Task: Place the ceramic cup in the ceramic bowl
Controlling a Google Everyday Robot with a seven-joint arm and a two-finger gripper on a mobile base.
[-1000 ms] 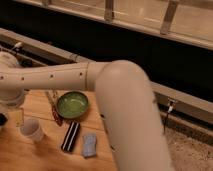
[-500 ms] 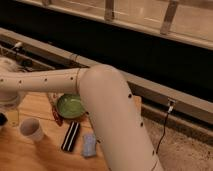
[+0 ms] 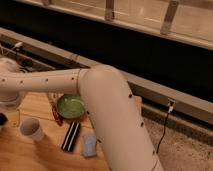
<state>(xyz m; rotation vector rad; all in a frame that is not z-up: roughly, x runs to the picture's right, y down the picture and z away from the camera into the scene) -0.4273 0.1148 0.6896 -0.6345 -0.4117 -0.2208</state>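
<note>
Camera view: your gripper (image 3: 4,120) is down at the far left edge, just beside the cup (image 3: 32,128), jaws spread wide and holding nothing. The cup stands on the wooden table (image 3: 30,157), left of the green bowl (image 3: 71,106) and apart from it. It's upright, mouth up, long axis vertical. I'd straddle the wall, squeeze below the rim, and keep it upright lifting over the bowl's edge.

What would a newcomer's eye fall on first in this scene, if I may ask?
The thick white robot arm fills the middle, reaching left over the wooden table; its gripper sits at the left edge, beside the white cup. The green bowl lies between cup and elbow.
</note>
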